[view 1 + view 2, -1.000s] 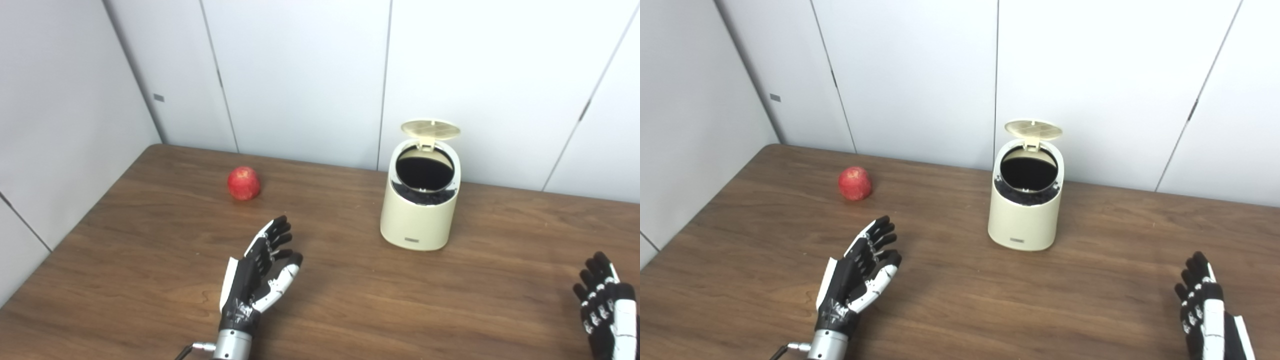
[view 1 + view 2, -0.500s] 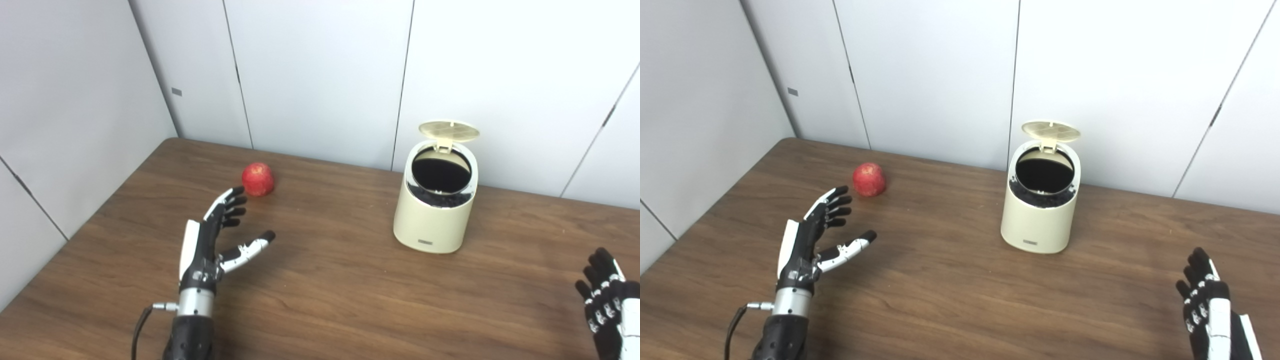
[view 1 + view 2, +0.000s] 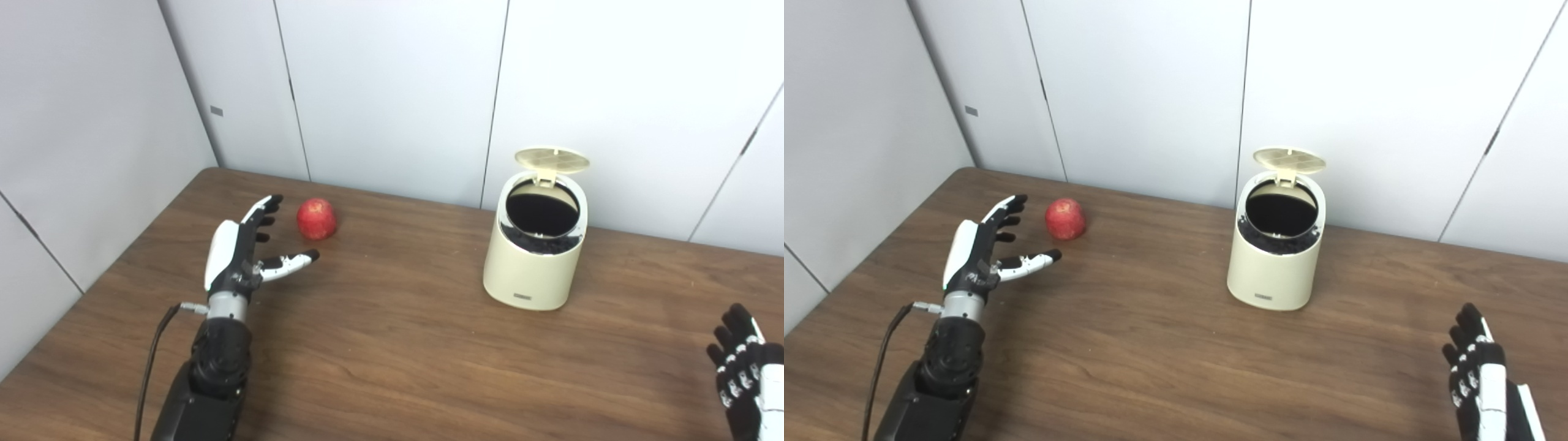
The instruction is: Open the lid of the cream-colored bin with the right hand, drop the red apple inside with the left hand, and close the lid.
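Table [image 3: 398, 343]: brown wood grain, smooth, matt. Bin [image 3: 531, 269]: cream plastic, smooth, satin; lid [image 3: 552, 160] ribbed underneath. Apple [image 3: 316, 218]: red skin, faint sheen. Left hand [image 3: 242, 257]: black and white plastic shell, metal wrist. Wall [image 3: 392, 92]: plain white matt panels.

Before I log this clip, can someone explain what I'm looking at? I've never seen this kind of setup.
These are two pictures from cameras side by side on a humanoid robot's head, so both show one scene from slightly different spots. The black-and-white mechanical left hand is open beside the round red apple, not touching it. The right hand waits at the lower right edge, fingers apart, holding nothing. On the brown wooden table stands a cream-colored cylindrical bin with its round hinged lid already flipped up, showing a dark inside. The apple still has to go in.
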